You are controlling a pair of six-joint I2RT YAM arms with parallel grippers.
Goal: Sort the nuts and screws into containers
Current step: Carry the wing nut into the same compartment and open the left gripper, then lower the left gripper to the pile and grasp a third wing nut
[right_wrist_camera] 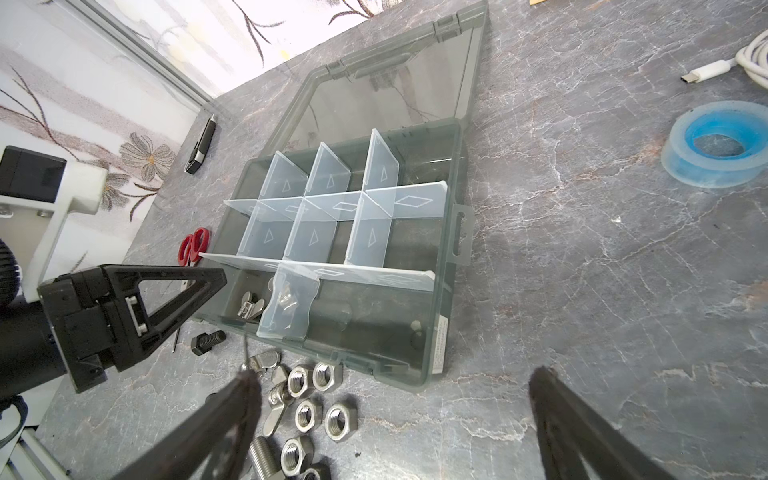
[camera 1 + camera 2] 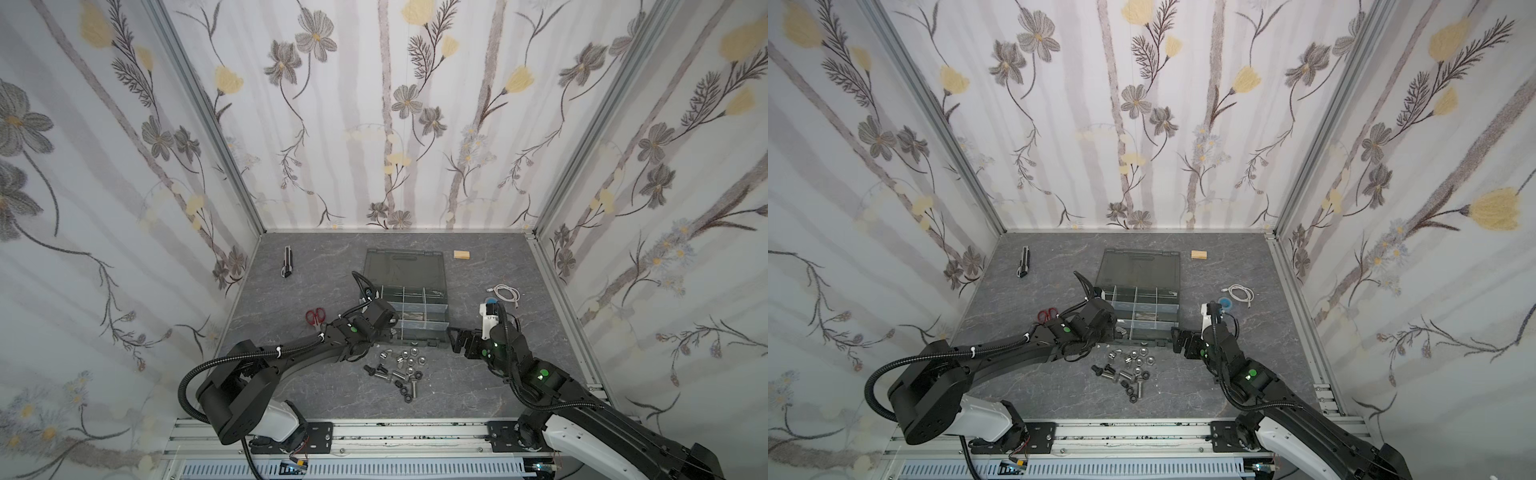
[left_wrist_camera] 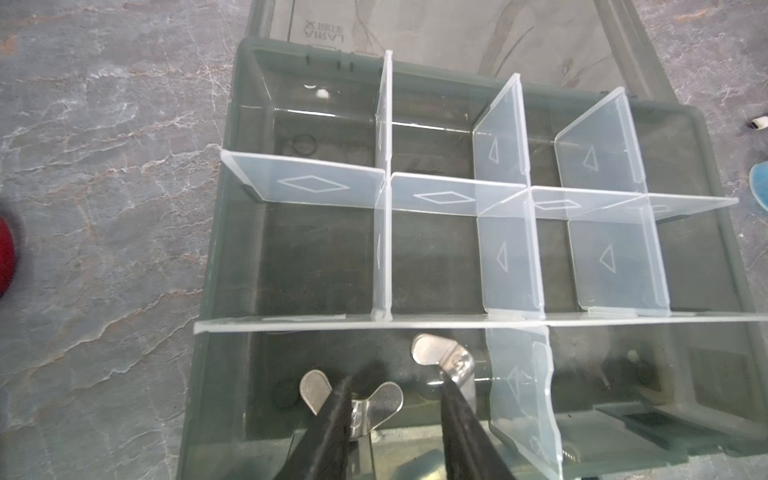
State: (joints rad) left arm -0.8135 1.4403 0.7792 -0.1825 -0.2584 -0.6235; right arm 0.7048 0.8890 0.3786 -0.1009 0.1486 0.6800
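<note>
The dark grey organizer case (image 2: 448, 308) (image 3: 224, 257) lies open, its containers split by pale dividers. My left gripper (image 3: 395, 395) hangs over the near left container, jaws a little apart, open, with nothing between them. Two silver wing nuts lie in that container: one (image 3: 386, 399) under a finger, the other (image 3: 432, 353) by the other fingertip. Loose screws and nuts (image 2: 399, 370) (image 2: 1127, 370) sit on the table in front of the case. My right gripper (image 2: 457, 338) (image 1: 395, 386) stands wide open beside the case's near right corner, to the right of the silver hex nuts (image 1: 328, 415).
Red scissors (image 2: 316, 316) lie left of the case and a utility knife (image 2: 286, 262) at the back left. A wooden block (image 2: 461, 254) sits to the right of the lid. A white cable (image 2: 505, 293) and a blue tape roll (image 1: 715, 145) lie right of the case.
</note>
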